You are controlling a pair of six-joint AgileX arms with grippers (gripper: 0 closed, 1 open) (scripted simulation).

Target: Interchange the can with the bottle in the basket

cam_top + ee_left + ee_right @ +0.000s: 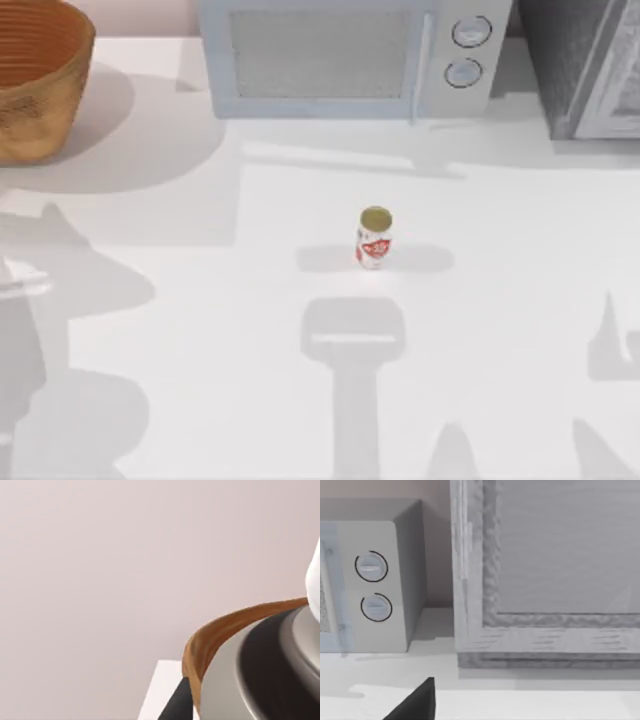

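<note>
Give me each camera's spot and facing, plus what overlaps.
Top view: above the table, looking down on the can, the basket at far left and the microwave at the back; arm shadows fall on the table.
Left wrist view: on the left arm, close to the basket's rim, facing a plain wall; a dark finger shows.
Right wrist view: on the right arm, facing the microwave's dials and a grey cabinet; a dark finger shows.
Shared: the basket in the top and left wrist views; the microwave in the top and right wrist views.
</note>
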